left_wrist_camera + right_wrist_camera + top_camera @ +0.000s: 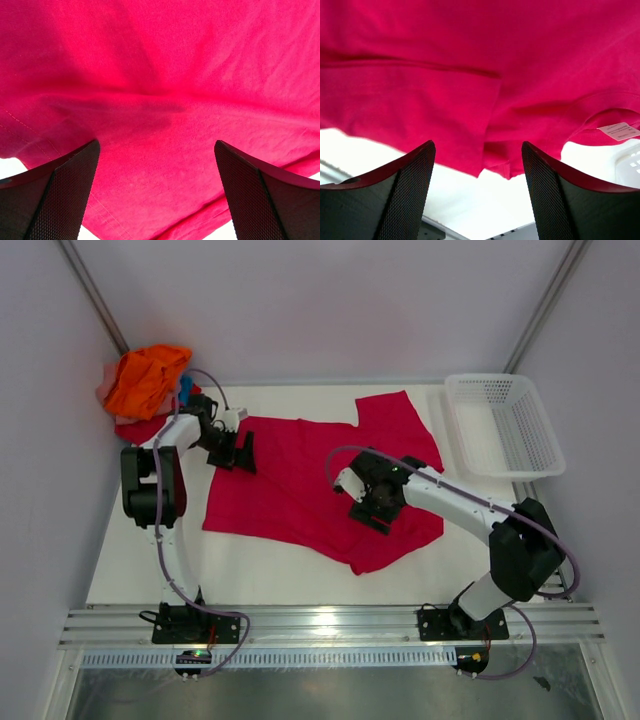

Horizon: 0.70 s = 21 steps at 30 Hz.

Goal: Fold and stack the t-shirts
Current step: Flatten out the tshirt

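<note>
1. The white table [270,575] carries everything, with the two arm bases at its near edge.
2. The crimson t-shirt [300,480] lies spread over the middle of the table. One sleeve reaches to the far right, and the body runs from the left toward the near right. In the right wrist view one layer of the cloth overlaps another along a straight edge.
3. A white mesh basket [500,430] sits at the far right of the table, just beside the shirt's far sleeve and apart from it.
4. A heap of t-shirts [148,378] is bunched in the far left corner. A bright orange one is on top, with red, blue and pale pink cloth showing under and beside it.
5. The left end effector [245,453] is over the crimson shirt's far left part. Its jaws are spread wide and nothing is pinched between them.
6. The right end effector [372,515] is over the shirt's near right part. Its jaws stand apart too, and the cloth's edge lies beyond the fingertips, not gripped.
7. A small white label [619,131] shows at the shirt's edge in the right wrist view.
</note>
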Tool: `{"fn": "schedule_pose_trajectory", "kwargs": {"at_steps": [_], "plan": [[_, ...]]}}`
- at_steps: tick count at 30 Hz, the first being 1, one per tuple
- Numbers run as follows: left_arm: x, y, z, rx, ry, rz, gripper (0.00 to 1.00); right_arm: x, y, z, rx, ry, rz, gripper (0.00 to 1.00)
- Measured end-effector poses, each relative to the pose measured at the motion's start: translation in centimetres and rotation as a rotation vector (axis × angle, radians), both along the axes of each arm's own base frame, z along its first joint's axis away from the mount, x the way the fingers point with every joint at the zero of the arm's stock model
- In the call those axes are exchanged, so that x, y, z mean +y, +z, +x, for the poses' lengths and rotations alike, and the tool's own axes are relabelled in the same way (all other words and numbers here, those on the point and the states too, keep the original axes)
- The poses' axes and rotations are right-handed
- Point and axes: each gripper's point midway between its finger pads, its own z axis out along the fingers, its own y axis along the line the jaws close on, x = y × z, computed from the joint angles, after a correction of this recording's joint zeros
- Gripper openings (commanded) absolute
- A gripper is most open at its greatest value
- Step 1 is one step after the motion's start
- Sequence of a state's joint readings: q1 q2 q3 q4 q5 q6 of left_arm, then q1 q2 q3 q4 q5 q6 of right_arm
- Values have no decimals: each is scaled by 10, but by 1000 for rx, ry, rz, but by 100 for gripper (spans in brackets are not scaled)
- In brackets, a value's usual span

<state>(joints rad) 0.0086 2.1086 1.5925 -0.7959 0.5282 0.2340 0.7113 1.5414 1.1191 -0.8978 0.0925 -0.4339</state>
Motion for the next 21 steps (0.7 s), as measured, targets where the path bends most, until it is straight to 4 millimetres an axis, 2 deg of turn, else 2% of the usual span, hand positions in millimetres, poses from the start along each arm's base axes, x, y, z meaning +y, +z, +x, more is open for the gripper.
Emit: {"fn": "schedule_pose_trajectory", "kwargs": {"at_steps": [4, 9, 12, 15, 18, 21], "plan": [[1, 0, -5, -14, 2, 9, 99, -5, -17, 19, 17, -86, 2, 74], [8, 0, -22, -7, 13, 52, 99, -6, -42, 37, 28, -138, -19, 74], [13, 0, -31, -3, 20, 81, 99, -2, -51, 55, 16, -156, -33, 74], [18, 0, -34, -5, 24, 109, 99, 8, -56, 89, -16, -203, -13, 74], [22, -4, -41, 5, 26, 133, 99, 12, -51, 127, -65, -267, 27, 74], [24, -5, -47, 11, 28, 148, 99, 11, -42, 152, -106, -315, 58, 74]]}}
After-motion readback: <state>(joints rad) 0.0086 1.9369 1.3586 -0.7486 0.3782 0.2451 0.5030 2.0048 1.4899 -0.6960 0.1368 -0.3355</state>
